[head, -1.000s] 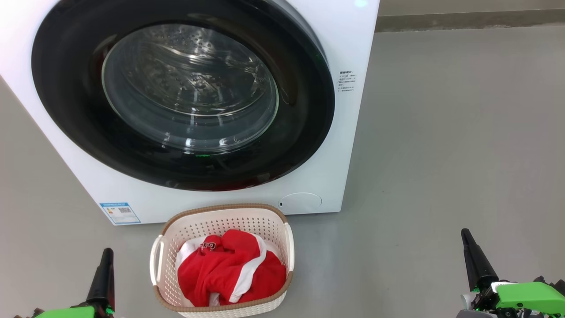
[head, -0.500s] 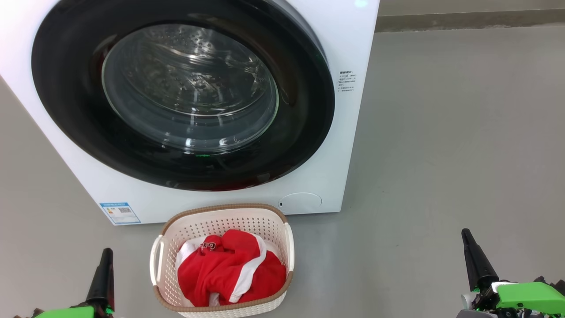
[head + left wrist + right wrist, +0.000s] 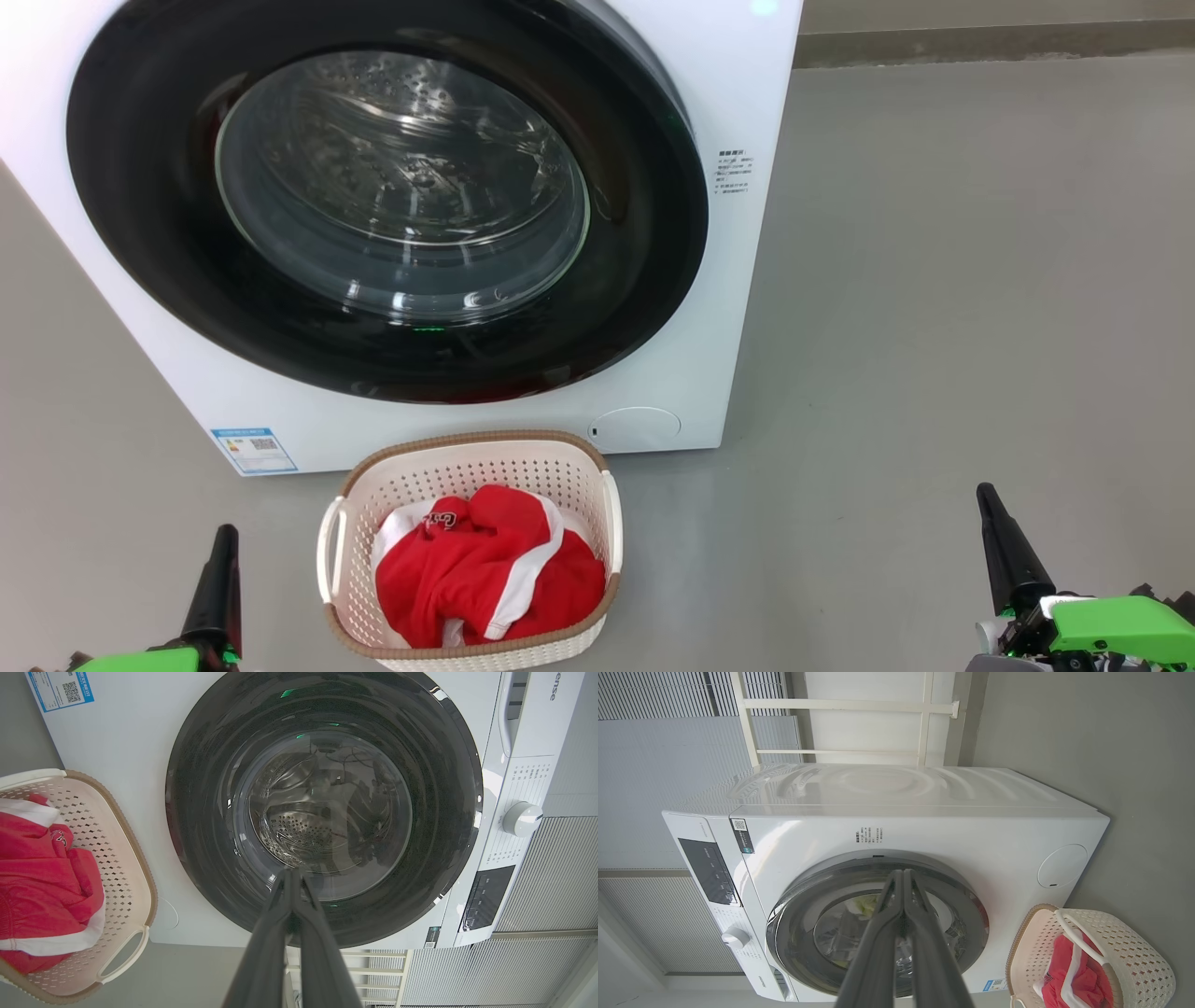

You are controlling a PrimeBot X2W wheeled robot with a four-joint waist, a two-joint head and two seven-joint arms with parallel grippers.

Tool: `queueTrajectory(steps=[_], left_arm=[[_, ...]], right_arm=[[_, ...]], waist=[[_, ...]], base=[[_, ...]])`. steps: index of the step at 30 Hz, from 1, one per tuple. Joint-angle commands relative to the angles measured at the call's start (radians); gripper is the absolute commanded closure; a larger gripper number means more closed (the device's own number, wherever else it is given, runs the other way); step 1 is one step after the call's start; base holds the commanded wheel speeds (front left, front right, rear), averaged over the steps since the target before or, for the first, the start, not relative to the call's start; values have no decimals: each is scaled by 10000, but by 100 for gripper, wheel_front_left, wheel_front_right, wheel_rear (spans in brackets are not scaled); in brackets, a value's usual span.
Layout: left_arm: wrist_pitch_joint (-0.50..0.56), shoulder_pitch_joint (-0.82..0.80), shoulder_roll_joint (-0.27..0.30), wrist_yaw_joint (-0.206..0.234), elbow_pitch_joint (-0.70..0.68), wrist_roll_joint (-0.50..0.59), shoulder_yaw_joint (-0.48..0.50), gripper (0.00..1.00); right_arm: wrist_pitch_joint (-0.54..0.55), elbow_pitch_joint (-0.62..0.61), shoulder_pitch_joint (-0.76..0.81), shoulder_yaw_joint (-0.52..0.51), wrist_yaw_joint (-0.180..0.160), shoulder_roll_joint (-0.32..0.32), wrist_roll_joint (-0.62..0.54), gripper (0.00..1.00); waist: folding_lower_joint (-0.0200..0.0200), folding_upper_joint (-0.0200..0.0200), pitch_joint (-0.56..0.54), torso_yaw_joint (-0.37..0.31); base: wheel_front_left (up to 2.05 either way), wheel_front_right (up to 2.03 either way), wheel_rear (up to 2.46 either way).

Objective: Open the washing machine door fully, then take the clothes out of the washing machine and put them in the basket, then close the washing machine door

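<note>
The white washing machine point(image 3: 738, 84) stands before me with its round black door point(image 3: 149, 224) closed flat against the front; the steel drum shows through the glass bowl. On the floor in front sits the cream basket point(image 3: 467, 467), and the red-and-white clothes point(image 3: 485, 579) lie bunched inside it. My left gripper point(image 3: 224, 534) is at the lower left, shut and holding nothing, left of the basket. My right gripper point(image 3: 982, 493) is at the lower right, shut and empty, well clear of the basket. Both wrist views look at the door point(image 3: 205, 812) point(image 3: 794, 914) past closed fingers.
Grey floor point(image 3: 934, 327) stretches to the right of the machine. A control panel and white knob point(image 3: 522, 818) sit on the machine's front above the door. Behind the machine are a ribbed wall and a white frame point(image 3: 840, 704).
</note>
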Motion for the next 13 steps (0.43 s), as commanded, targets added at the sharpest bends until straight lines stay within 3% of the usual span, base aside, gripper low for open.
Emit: queueTrajectory(steps=[1,13], left_arm=[[97,-388,125,-31,-188,40,343,100],[109,-389,114,-31,-188,53,358,100]], right_arm=[[62,-246,-455,219,-11,-23,-5,100],[68,-245,-456,211,-11,-17,-12,100]], waist=[[0,0,0,0],[0,0,0,0]], base=[[0,0,0],[0,0,0]])
